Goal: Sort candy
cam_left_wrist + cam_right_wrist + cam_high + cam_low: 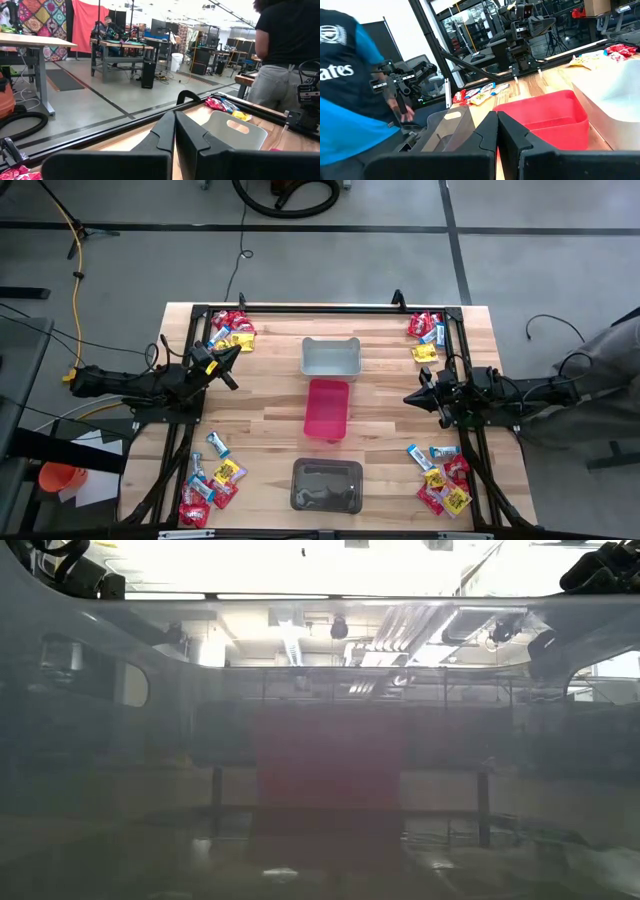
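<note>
The candy lies in four heaps of red, yellow and blue-and-white packets at the table's corners: far left point(232, 330), far right point(427, 337), near left point(210, 480) and near right point(445, 480). My left gripper point(236, 355) point(175, 131) is shut and empty, beside the far-left heap, and it points toward the grey bin point(235, 130). My right gripper point(408, 397) point(496, 131) is also shut and empty. It sits right of the pink bin point(545, 117), between the two right-hand heaps.
Down the table's middle stand a grey bin point(330, 356), a pink bin point(328, 408) and a dark bin point(326, 485); the low view looks through the dark bin's wall. A black frame rims the table. People stand beyond the table point(285, 50) point(345, 100).
</note>
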